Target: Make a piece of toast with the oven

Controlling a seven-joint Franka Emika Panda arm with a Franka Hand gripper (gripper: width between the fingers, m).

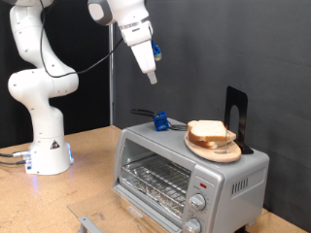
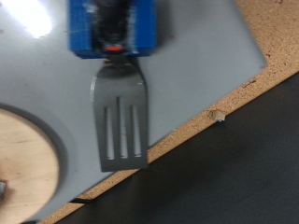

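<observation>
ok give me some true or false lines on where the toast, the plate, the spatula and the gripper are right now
1. The piece of toast lies on the round wooden plate on top of the oven. True.
2. The gripper holds the toast. False: it hangs in the air above the oven top, with nothing seen between its fingers.
3. The spatula lies on the oven's grey top, its handle in a blue holder. True.
4. The toast is on the wire rack inside the oven. False: the rack is bare.
5. The oven stands on the floor. False: it is on a wooden table.
</observation>
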